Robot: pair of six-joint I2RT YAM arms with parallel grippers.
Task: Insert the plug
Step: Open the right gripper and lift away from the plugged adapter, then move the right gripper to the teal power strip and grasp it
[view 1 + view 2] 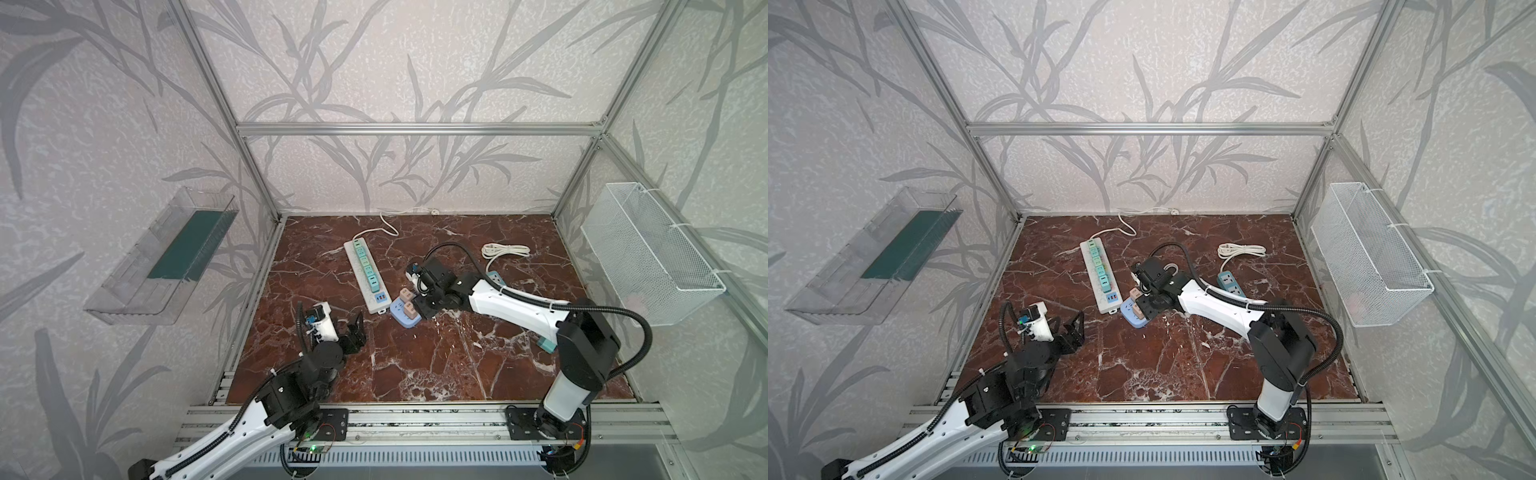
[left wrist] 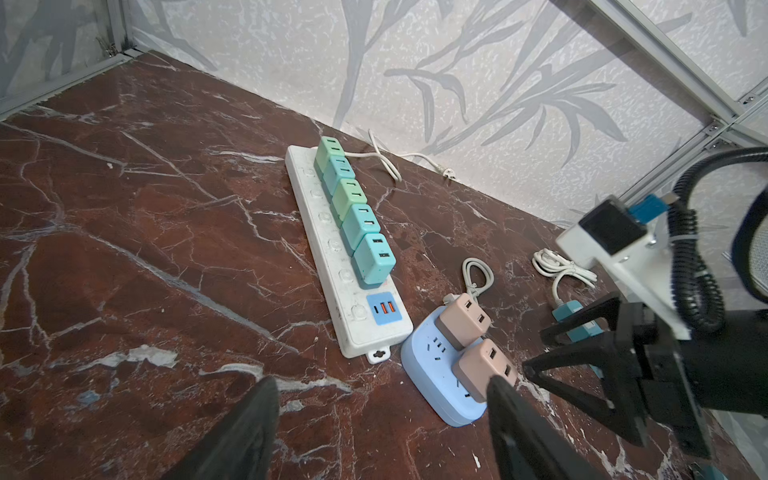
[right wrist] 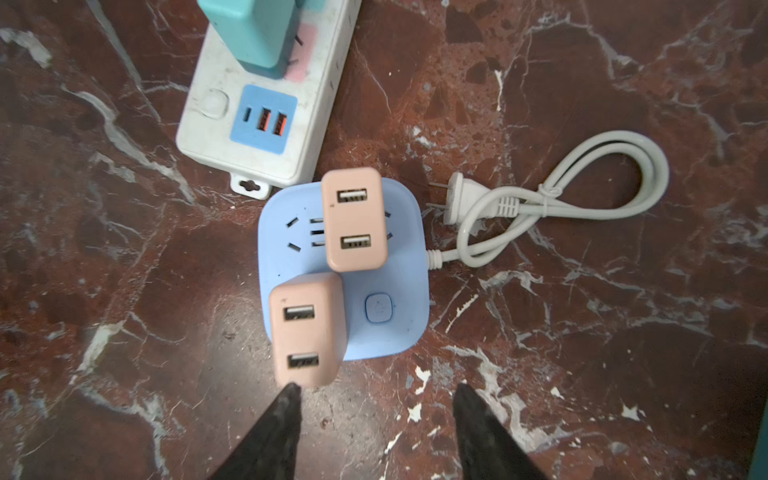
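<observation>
A light-blue square socket block (image 3: 386, 332) lies on the marble table by the end of a white power strip (image 3: 257, 137). Two pink USB plugs stand on it. One pink plug (image 3: 355, 220) sits upright over the middle. The other pink plug (image 3: 307, 332) stands upright near a corner; its prongs are hidden. My right gripper (image 3: 376, 390) hangs open just beside the corner plug, one fingertip (image 3: 291, 390) at its lower edge, holding nothing. In both top views it (image 1: 422, 309) hovers at the block (image 1: 1133, 318). My left gripper (image 2: 382, 384) is open and empty, well to the left (image 1: 357, 328).
The power strip (image 1: 365, 274) carries several teal chargers (image 2: 361, 224). The block's white cord and plug (image 3: 457, 199) lie looped beside it. A teal socket with a coiled white cable (image 1: 505, 251) lies behind the right arm. A wire basket (image 1: 648, 253) and a clear tray (image 1: 162, 257) hang on the side walls.
</observation>
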